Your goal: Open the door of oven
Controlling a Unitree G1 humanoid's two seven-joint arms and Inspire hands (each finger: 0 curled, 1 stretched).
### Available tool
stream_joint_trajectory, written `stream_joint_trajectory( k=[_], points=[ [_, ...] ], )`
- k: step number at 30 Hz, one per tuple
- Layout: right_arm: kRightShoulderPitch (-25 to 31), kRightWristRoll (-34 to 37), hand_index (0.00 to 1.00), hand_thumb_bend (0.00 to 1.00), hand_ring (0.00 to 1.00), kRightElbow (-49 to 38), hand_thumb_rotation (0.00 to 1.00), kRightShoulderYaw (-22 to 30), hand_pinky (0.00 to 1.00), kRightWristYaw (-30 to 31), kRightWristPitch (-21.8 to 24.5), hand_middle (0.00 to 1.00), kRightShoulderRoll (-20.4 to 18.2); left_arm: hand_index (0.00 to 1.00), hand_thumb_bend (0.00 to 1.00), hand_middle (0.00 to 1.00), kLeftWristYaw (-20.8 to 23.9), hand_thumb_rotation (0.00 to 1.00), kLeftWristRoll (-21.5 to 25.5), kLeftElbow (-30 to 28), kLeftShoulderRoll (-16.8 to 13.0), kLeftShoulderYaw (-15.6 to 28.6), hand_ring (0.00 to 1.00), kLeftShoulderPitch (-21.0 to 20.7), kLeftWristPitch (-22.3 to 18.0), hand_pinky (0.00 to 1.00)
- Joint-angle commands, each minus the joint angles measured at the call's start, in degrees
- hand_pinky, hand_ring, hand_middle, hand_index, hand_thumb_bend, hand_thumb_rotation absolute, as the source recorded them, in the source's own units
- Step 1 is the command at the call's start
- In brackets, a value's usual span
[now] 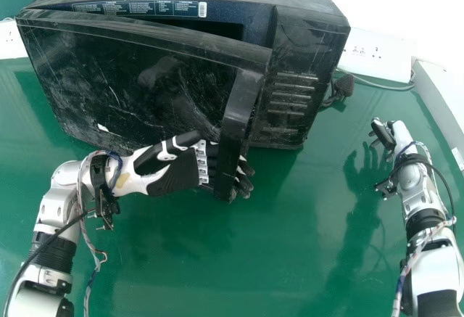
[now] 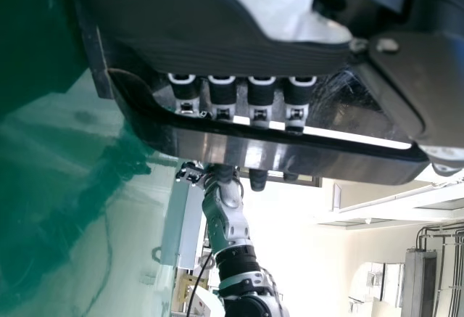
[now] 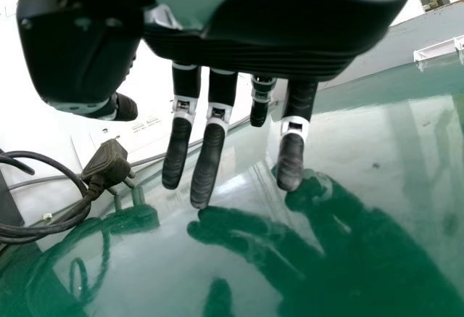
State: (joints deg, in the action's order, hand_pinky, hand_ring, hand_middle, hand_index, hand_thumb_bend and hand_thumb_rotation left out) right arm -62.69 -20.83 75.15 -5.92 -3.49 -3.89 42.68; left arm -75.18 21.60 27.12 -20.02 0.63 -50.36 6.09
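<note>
Head view: oven [image 1: 296, 92] on glossy green table [image 1: 290, 237], white backdrop [image 1: 406, 1].

Head view: from above, facing forward and down, oven [image 1: 304, 63] toward twelve o'clock. Left wrist view: close-up, facing across the handle [image 2: 290, 156], shared with head view. Right wrist view: low across table [image 3: 377, 128]; shared plug [image 3: 109, 163] at head view's two o'clock.

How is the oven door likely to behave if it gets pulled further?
The oven door would likely swing as one rigid panel, pivoting at its left edge, since the other side stands ajar. Its handle looks smooth and glossy, so it may be slippery, though the left hand curls its fingers round it.
</note>
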Motion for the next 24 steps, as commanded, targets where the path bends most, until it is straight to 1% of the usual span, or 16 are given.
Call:
stream_joint_trajectory(
  k=[1,2,4,9,11,14,16,19,24],
  points=[
    [2.4,-0.2,0.49,0.51,0.48,1.3,0.15,-0.6,0.44,2.6,0.0,0.56,-2.7,0.75,1.00,0.65,-3.0,0.83,1.3,-1.5,0.6,-0.8,0.50,-0.3,-1.5,0.32],
    [2.5,-0.1,0.49,0.51,0.47,1.3,0.15,-0.6,0.43,2.6,0.0,0.56,-2.7,0.75,1.00,0.63,-3.2,0.83,1.4,-1.6,0.5,-0.8,0.49,-0.3,-1.7,0.31],
    [2.4,0.0,0.49,0.51,0.47,1.3,0.15,-0.5,0.43,2.6,0.1,0.56,-2.8,0.75,1.00,0.61,-3.4,0.83,1.5,-2.1,0.1,-0.6,0.47,-0.1,-2.3,0.31],
    [2.4,-0.3,0.49,0.51,0.47,1.3,0.15,-0.8,0.43,2.6,0.2,0.56,-2.7,0.76,1.00,0.60,-3.3,0.86,-0.2,-5.4,-2.2,-1.2,0.45,0.1,-3.8,0.30],
    [2.3,-0.4,0.49,0.51,0.46,1.3,0.15,-0.8,0.42,2.5,0.4,0.56,-2.7,0.76,1.00,0.60,-3.6,0.87,-0.1,-6.1,-2.8,-1.4,0.44,0.1,-3.7,0.30],
    [2.4,-0.2,0.49,0.51,0.47,1.3,0.15,-0.7,0.42,2.7,0.3,0.56,-2.7,0.77,1.00,0.61,-5.1,0.88,0.2,-6.8,-3.9,-1.9,0.44,-0.4,-3.1,0.29],
    [2.4,-0.2,0.49,0.51,0.46,1.3,0.15,-0.6,0.41,2.7,0.1,0.55,-2.7,0.74,1.00,0.61,-6.5,0.88,-0.1,-6.9,-5.1,-2.5,0.45,-0.8,-2.7,0.31],
    [2.3,-0.1,0.49,0.51,0.46,1.3,0.15,-0.6,0.41,2.7,0.2,0.55,-2.7,0.70,1.00,0.59,-8.1,0.88,0.2,-6.7,-5.9,-2.5,0.47,-0.7,-3.8,0.33],
    [2.5,0.1,0.49,0.51,0.44,1.3,0.15,-0.4,0.39,2.8,-0.2,0.54,-2.7,0.70,1.00,0.58,-10.0,0.89,0.8,-7.2,-6.2,-2.1,0.46,-0.8,-5.8,0.34]
  ],
)
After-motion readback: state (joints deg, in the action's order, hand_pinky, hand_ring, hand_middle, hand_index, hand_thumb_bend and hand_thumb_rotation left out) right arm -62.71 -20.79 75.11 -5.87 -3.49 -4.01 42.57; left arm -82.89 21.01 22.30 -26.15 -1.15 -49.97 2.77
